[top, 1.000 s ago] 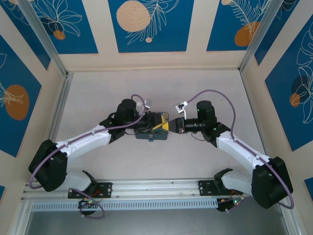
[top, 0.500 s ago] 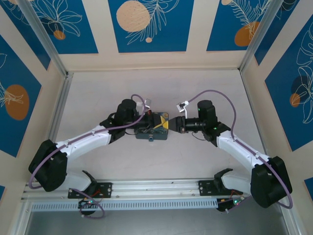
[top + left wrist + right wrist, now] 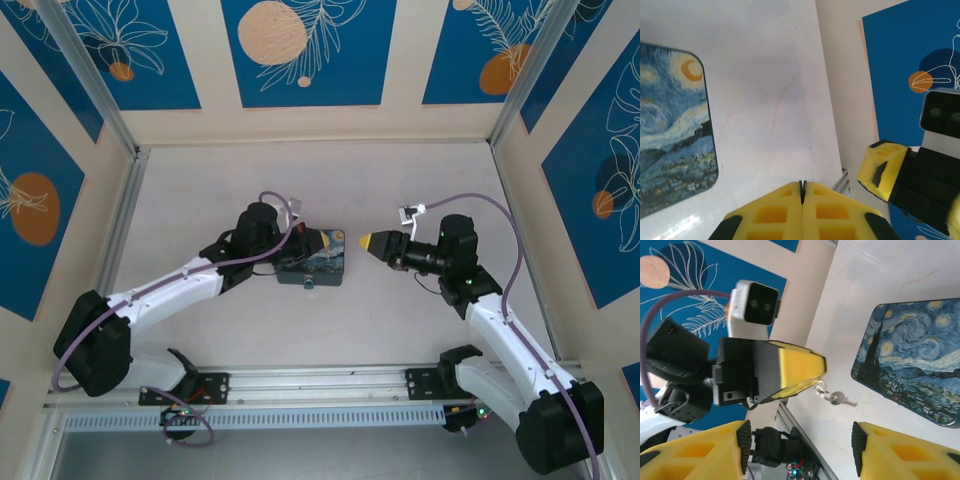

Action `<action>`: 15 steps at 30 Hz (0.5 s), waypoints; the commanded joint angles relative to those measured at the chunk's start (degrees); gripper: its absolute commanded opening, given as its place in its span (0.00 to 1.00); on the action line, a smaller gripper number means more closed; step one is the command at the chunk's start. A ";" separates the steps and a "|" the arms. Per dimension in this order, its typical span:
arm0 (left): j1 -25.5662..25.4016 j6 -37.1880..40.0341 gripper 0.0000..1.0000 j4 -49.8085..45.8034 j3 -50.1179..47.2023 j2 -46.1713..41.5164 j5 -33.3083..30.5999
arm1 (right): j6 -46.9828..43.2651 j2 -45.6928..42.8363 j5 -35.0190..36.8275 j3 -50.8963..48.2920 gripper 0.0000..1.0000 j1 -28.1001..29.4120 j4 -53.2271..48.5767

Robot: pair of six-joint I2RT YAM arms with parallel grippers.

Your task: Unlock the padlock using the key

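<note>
Two grippers, one key. Left gripper (image 3: 818, 376): jaws clamped on the ring of the key (image 3: 841, 399), which dangles close by the painted tin (image 3: 326, 266). Right gripper (image 3: 371, 241): jaws apart, empty, right of the tin. Pickup done; insertion and turning judged outstanding.

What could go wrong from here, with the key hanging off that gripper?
The key hangs by its ring from the very tips of the shut left gripper; it might swing or slip off. The right gripper is open and apart, so grabbing a dangling key may well miss.
</note>
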 commanded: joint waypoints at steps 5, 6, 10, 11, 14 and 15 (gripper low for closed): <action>-0.19 7.05 0.00 6.64 1.75 -0.43 -0.05 | 5.88 4.41 2.13 -0.75 0.50 2.35 10.64; -0.20 6.75 0.00 7.57 1.88 -0.11 0.22 | 5.40 5.10 1.93 -0.42 0.51 2.79 11.53; -0.26 5.25 0.00 10.73 2.45 0.68 0.81 | 3.77 8.06 1.10 0.96 0.50 4.35 14.23; -0.30 4.94 0.00 11.07 2.65 0.72 0.74 | 3.75 8.86 0.84 1.03 0.50 4.59 15.21; -0.31 3.51 0.00 12.11 2.94 0.99 0.62 | 3.42 10.42 0.45 1.41 0.49 5.15 17.32; -0.33 2.97 0.00 12.74 2.85 1.01 0.62 | 3.42 10.94 0.26 1.52 0.48 5.28 17.85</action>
